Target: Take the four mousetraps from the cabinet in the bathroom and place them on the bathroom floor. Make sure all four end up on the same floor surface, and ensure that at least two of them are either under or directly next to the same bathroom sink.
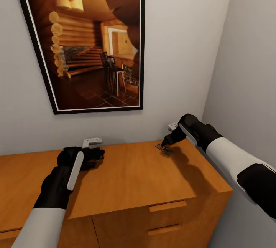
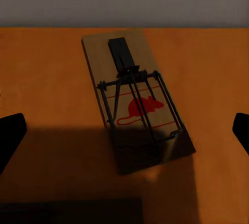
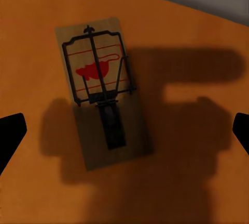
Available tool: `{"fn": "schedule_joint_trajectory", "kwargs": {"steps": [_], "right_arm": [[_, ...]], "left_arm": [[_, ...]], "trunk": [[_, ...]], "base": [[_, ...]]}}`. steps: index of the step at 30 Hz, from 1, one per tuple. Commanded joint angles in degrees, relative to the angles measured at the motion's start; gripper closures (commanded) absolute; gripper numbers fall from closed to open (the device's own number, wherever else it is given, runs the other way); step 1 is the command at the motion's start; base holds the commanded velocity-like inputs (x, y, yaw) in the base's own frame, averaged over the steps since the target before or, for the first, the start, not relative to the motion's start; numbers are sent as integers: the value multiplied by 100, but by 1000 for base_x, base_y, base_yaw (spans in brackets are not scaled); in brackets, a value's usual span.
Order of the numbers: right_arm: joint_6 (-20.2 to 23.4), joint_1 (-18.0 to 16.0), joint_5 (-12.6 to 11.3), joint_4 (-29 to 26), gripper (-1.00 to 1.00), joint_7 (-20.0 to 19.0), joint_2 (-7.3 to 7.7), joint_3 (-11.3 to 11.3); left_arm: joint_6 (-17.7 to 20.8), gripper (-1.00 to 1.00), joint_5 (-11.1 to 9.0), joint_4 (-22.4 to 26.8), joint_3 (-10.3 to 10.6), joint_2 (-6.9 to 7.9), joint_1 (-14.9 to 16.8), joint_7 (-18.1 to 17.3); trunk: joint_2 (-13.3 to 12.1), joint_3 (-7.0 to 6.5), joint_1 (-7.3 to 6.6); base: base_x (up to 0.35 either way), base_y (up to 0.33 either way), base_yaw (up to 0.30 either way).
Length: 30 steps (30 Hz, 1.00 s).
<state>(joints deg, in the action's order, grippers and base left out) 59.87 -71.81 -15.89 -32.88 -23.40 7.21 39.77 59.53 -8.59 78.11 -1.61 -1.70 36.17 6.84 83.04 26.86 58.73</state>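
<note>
While both arms reach over it, the cabinet [image 1: 126,175] spans the near part of the head view, orange-brown top bare apart from the traps, drawer fronts with slim handles at near right. Framed picture [image 1: 92,37] of a log interior hangs on the grey wall behind it.

Left gripper [image 1: 96,156] sits over the far-left part of the top. Left wrist view: one mousetrap [image 2: 136,99] lies flat on the wood, centred between the two black fingertips [image 2: 10,135], both well clear of the board. Jaws spread, nothing held.

Right gripper [image 1: 166,143] points down at the far-right part of the top, just above a second mousetrap [image 1: 164,149]. Right wrist view: that mousetrap [image 3: 101,104] lies flat, red mark up, partly in the gripper's shadow, between fingertips [image 3: 9,133] that stand apart from it on either side. Jaws spread, not grasping.

Both traps are on the cabinet top, well apart from each other.
</note>
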Motion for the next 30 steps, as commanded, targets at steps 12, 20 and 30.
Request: {"fn": "schedule_joint_trajectory", "kwargs": {"steps": [12,20,30], "right_arm": [[11,-8,-35,-24,-100,15,8,-182],[13,-8,-21,-25,-100,20,2,-226],[13,-8,-20,-20,-100,74,1,-239]], "left_arm": [[42,-100,-59,383,-24,2,5,54],[47,-100,-42,542,-12,4,5,57],[46,-100,-16,833,-5,10,5,62]], "trunk": [[4,7,0],[4,7,0],[4,7,0]], "base": [[0,0,0],[0,0,0],[0,0,0]]}}
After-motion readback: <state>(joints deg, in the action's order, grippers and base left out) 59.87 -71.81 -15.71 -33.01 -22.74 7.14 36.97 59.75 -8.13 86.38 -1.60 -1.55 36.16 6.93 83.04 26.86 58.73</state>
